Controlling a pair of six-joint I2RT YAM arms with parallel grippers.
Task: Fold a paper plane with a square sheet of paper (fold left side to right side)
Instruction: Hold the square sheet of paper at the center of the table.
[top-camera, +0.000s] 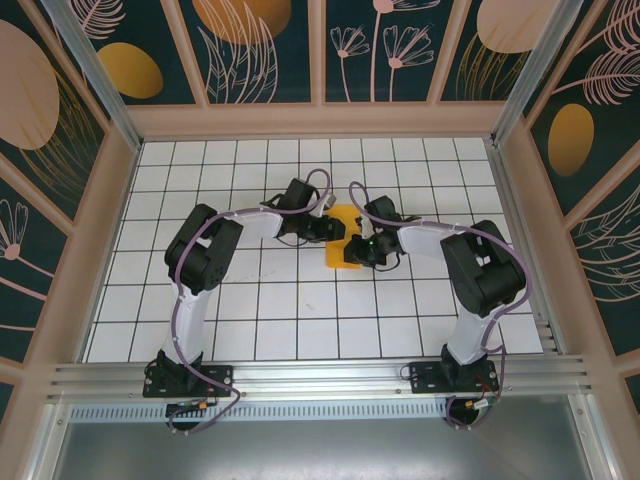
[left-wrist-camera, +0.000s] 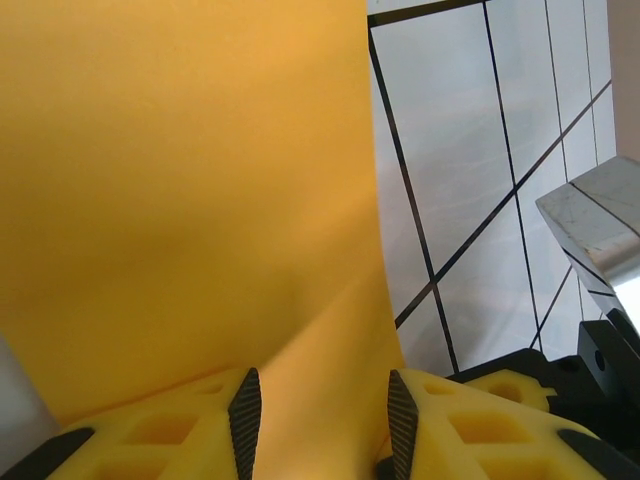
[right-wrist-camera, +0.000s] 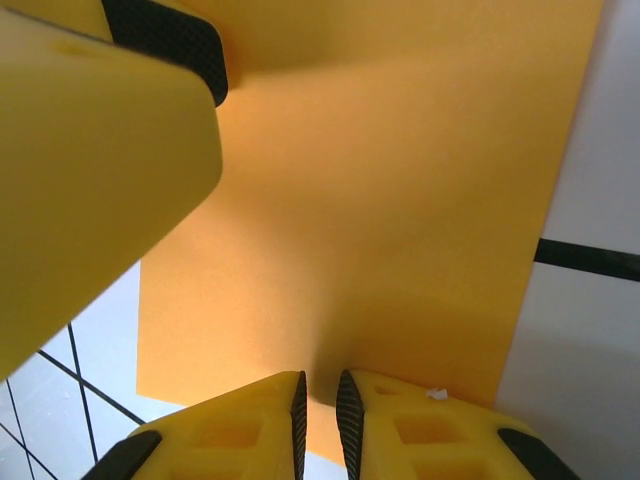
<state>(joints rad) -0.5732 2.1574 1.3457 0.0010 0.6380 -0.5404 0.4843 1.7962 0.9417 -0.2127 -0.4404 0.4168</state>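
There is one sheet of paper (top-camera: 344, 258), orange-yellow, and there are two arms, each with one gripper. The sheet lies near the middle of the table (top-camera: 300, 320), a little toward the far edge. The left gripper (top-camera: 328, 229) is at the sheet's left side and the right gripper (top-camera: 366, 248) at its right side, so both cover parts of it from above. White grid tiles run from the sheet to the near rail, to the far edge and to both side walls, well apart from the paper.

In the left wrist view the sheet (left-wrist-camera: 180, 200) curves up and takes most of the picture, with its right edge standing against the tiles. The left gripper (left-wrist-camera: 322, 425) has its fingers spread, and paper lies in the gap between the black pads (left-wrist-camera: 245, 420). Whether either pad presses the paper is hard to tell. A grey and black part at the right of that view is cut off and hard to make out.

In the right wrist view the right gripper (right-wrist-camera: 322, 415) has its fingers nearly together, over the near edge of the sheet (right-wrist-camera: 400, 220). The paper dimples at that spot. A finger of the left gripper (right-wrist-camera: 100, 150) looms blurred at the upper left, hiding that corner of the sheet.
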